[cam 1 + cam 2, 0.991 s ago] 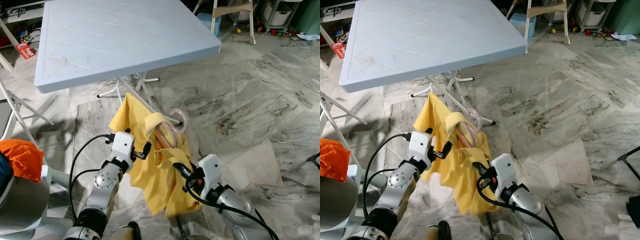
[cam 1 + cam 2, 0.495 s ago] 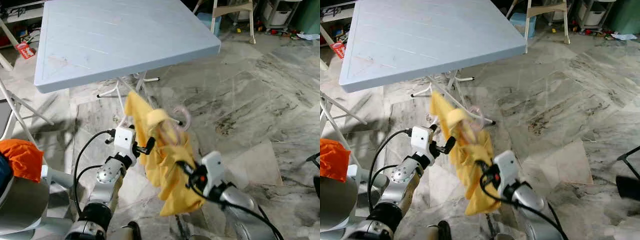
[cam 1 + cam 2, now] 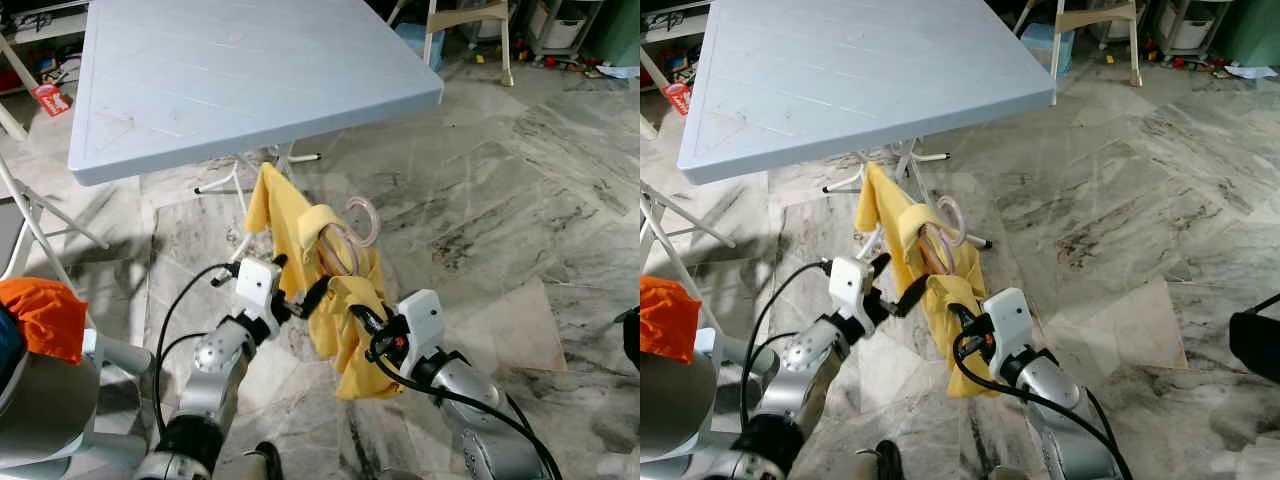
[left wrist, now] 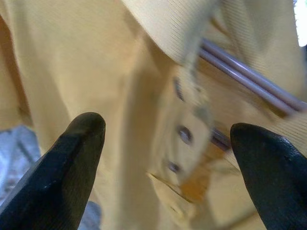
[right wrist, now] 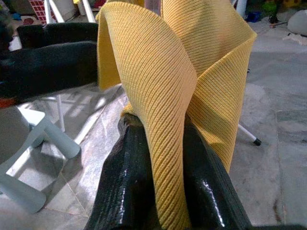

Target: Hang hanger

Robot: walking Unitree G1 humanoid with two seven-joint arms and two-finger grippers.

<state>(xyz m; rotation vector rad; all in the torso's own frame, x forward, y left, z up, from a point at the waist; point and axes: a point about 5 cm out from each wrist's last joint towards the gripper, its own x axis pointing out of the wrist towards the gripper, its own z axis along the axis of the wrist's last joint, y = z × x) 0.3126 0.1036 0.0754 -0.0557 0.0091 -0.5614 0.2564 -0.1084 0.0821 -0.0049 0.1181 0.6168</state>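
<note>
A yellow shirt [image 3: 300, 225] hangs on a mauve hanger, whose hook [image 3: 362, 214] curls out at the collar. Both are held in the air just in front of the table's near edge. My right gripper [image 3: 362, 318] is shut on the shirt's ribbed collar, with the cloth pinched between its black fingers [image 5: 127, 187]. My left gripper [image 3: 303, 282] is open right beside the shirt. In the left wrist view its fingertips [image 4: 81, 139] stand wide apart before the yellow cloth and the hanger's bar [image 4: 249, 79].
The pale blue plastic table [image 3: 250, 90] stands ahead on white folding legs [image 3: 240, 185]. An orange cloth [image 3: 40, 315] lies at the far left beside a white chair leg [image 3: 30, 230]. Marble floor stretches out to the right.
The shirt has bunched narrower and sits higher. My right gripper has barely moved. My left gripper has moved right, closer to the hanger.
</note>
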